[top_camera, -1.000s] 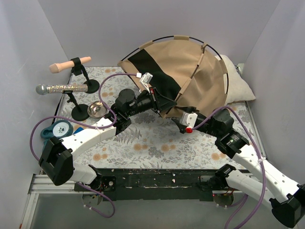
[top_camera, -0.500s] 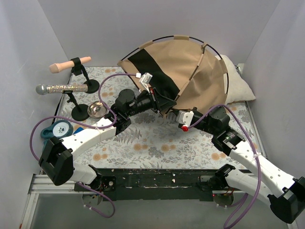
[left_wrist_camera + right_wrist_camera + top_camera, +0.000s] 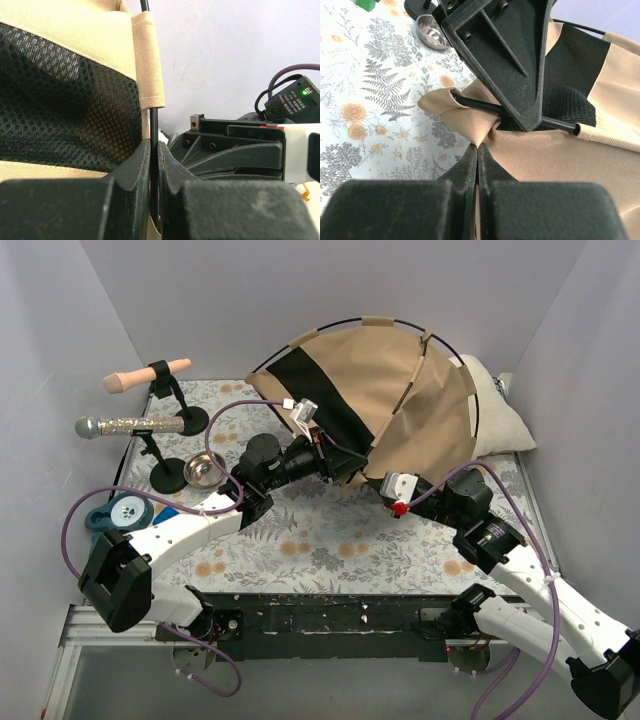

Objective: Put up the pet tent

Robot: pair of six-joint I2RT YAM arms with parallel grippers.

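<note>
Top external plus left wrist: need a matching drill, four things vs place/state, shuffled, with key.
Things:
1. tent pole
2. pillow
3. bowl
4. microphone

Places or states:
A. on the table, beside a black stand base
B. held level on top of a stand, far left
C. pinched between the shut jaws of the left gripper
D. far right, partly behind the pet tent

Pairs: 1-C, 2-D, 3-A, 4-B
</note>
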